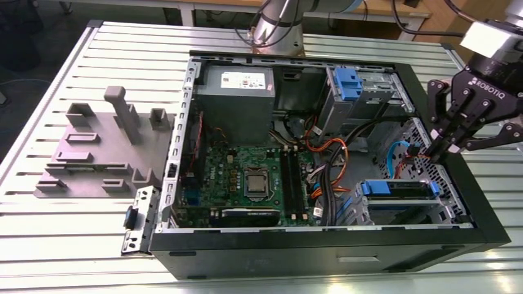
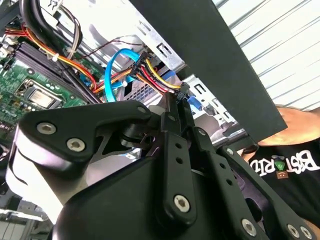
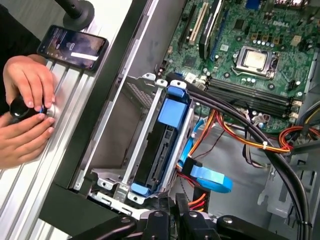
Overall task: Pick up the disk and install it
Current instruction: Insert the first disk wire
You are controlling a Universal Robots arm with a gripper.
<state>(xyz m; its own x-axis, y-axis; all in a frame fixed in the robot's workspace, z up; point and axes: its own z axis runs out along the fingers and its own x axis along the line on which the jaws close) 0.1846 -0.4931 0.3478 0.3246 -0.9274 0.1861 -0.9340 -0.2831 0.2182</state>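
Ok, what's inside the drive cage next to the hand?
The disk in its blue carrier sits in the drive cage, seen edge-on; its label face is hidden by the cage.

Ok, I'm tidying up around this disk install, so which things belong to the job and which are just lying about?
Job: disk in its blue carrier, sitting in the drive cage; tool close by it; computer case.
Lying about: grey fixture; phone.
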